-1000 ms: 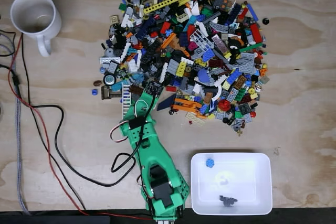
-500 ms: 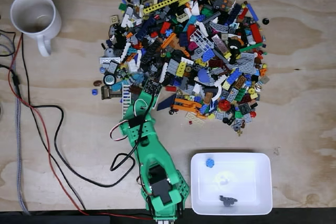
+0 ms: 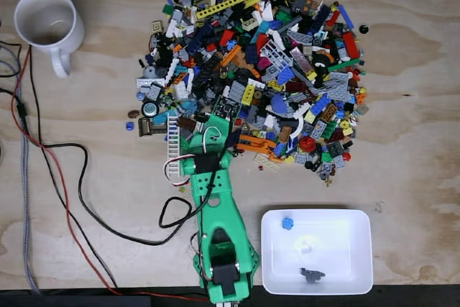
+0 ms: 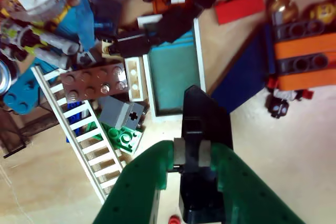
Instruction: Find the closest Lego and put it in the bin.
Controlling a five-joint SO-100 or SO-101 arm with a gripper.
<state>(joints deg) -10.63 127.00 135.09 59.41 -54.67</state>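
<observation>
Arm: green [image 3: 215, 213], reaching from the table [image 3: 417, 141] edge to the near rim of the brick pile [image 3: 259, 55].
Fingers: tip [image 4: 202, 114] over a teal panel [image 4: 173, 77] beside a white ladder piece [image 4: 79, 124]; clenched.
Bin: white [image 3: 359, 278], right of the arm, holding a blue piece [image 3: 287, 223] and a dark piece [image 3: 312, 275].

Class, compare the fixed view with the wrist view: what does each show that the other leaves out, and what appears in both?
Fixed view: the white mug, the white bin holding a blue piece and a dark piece, the cables, and the whole Lego pile.
Wrist view: studs on the brown plate and the teal window panel by the jaws.
Both: the green arm, the white ladder piece and the wooden table.
</observation>
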